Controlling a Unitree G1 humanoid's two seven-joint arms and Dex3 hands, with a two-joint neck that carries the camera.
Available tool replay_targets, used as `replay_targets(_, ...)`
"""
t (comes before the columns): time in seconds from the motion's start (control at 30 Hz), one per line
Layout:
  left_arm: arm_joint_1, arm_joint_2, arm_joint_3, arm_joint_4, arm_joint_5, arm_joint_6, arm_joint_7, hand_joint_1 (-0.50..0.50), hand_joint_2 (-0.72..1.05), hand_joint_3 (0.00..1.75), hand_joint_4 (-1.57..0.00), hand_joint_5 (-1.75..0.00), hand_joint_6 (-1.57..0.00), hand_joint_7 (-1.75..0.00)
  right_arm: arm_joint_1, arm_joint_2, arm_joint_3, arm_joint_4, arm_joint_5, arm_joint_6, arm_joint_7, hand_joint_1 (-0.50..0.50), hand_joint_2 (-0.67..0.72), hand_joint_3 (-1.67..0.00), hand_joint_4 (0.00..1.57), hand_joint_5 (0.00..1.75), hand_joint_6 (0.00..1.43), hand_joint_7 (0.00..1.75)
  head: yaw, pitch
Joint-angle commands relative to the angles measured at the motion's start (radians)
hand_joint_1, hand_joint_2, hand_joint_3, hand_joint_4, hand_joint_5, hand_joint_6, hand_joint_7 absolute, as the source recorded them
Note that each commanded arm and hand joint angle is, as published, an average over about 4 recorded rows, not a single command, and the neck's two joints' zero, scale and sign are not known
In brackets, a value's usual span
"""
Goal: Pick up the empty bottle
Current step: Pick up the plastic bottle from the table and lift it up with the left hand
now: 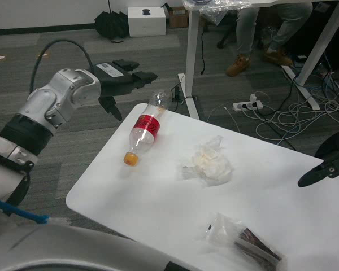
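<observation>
Two hands show, and neither has hold of anything. The left hand (121, 79) hovers beyond the far-left edge of the white table (158, 209), fingers spread apart and empty — poised, it seems, to come down on the empty bottle (144, 129) just beside it. That bottle lies on its side near the table's far-left edge, orange cap pointing toward the robot, base toward the hand; its red label carries writing too small to read. To the bottle's right sits a crumpled tissue (208, 162), and nearer the robot a clear wrapper (243, 240). The right hand (330, 161) waits at the table's right edge — its fingers cannot be made out clearly.
</observation>
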Motion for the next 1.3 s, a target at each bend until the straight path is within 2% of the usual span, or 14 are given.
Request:
replay_targets(0.03,-0.047,-0.047,0.032,0.058,0.031,-0.049,-0.016,-0.50,0.60,0.00,0.00,0.00,0.00,0.00,-0.008,-0.020,0.005,0.002,0.020,-0.022,-0.003,-0.33,0.58,0.00,0.00,0.00,0.00,0.00,-0.010,0.007)
replay_targets(0.1,-0.067,-0.094,0.094,0.077,0.079,-0.114,-0.017,-0.50,0.29,0.00,0.00,0.00,0.00,0.00,-0.004,-0.022,0.005,0.003,0.028,-0.028,-0.002,-0.33,0.58,0.00,0.00,0.00,0.00,0.00,-0.018,0.014)
replay_targets(0.17,-0.104,-0.161,0.193,0.090,0.191,-0.224,-0.022,-0.50,-0.17,0.00,0.00,0.00,0.00,0.00,0.001,-0.023,0.003,0.004,0.036,-0.032,-0.002,-0.33,0.60,0.00,0.00,0.00,0.00,0.00,-0.028,0.021)
replay_targets(0.23,-0.136,-0.203,0.251,0.093,0.280,-0.297,-0.027,-0.50,-0.39,0.00,0.00,0.00,0.00,0.00,0.004,-0.023,0.003,0.005,0.042,-0.037,-0.002,-0.33,0.60,0.00,0.00,0.00,0.00,0.00,-0.035,0.026)
replay_targets(0.27,-0.150,-0.207,0.251,0.095,0.307,-0.318,-0.030,-0.50,-0.46,0.00,0.00,0.00,0.00,0.00,0.005,-0.023,0.002,0.005,0.045,-0.039,-0.002,-0.33,0.58,0.00,0.00,0.00,0.00,0.00,-0.038,0.028)
replay_targets(0.5,-0.190,-0.204,0.198,0.129,0.378,-0.412,-0.042,-0.50,-0.46,0.00,0.00,0.00,0.00,0.00,0.011,-0.023,0.005,0.007,0.053,-0.042,-0.002,-0.33,0.60,0.00,0.00,0.00,0.00,0.00,-0.052,0.029)
replay_targets(0.7,-0.197,-0.203,0.083,0.190,0.417,-0.491,-0.043,-0.50,-0.26,0.00,0.00,0.00,0.00,0.00,0.015,-0.018,0.011,0.004,0.053,-0.044,-0.002,-0.33,0.60,0.00,0.00,0.00,0.00,0.00,-0.060,0.044)
replay_targets(0.8,-0.188,-0.202,0.022,0.220,0.417,-0.512,-0.043,-0.50,-0.19,0.00,0.00,0.00,0.00,0.00,0.021,-0.016,0.011,0.000,0.053,-0.045,-0.002,-0.34,0.60,0.00,0.00,0.00,0.00,0.00,-0.066,0.052)
replay_targets(0.93,-0.166,-0.205,-0.041,0.265,0.410,-0.531,-0.043,-0.50,-0.19,0.00,0.00,0.00,0.00,0.00,0.032,-0.015,0.011,-0.008,0.054,-0.047,-0.002,-0.38,0.60,0.00,0.00,0.00,0.00,0.00,-0.070,0.058)
replay_targets(1.0,-0.153,-0.207,-0.057,0.283,0.405,-0.542,-0.041,-0.50,-0.13,0.00,0.00,0.00,0.00,0.00,0.039,-0.015,0.011,-0.011,0.055,-0.050,-0.002,-0.35,0.60,0.00,0.00,0.00,0.00,0.00,-0.072,0.065)
replay_targets(1.3,-0.135,-0.226,-0.062,0.365,0.394,-0.570,-0.027,-0.50,0.16,0.00,0.00,0.00,0.00,0.00,0.058,-0.018,0.008,-0.012,0.058,-0.064,-0.002,-0.38,0.60,0.00,0.00,0.00,0.00,0.00,-0.074,0.086)
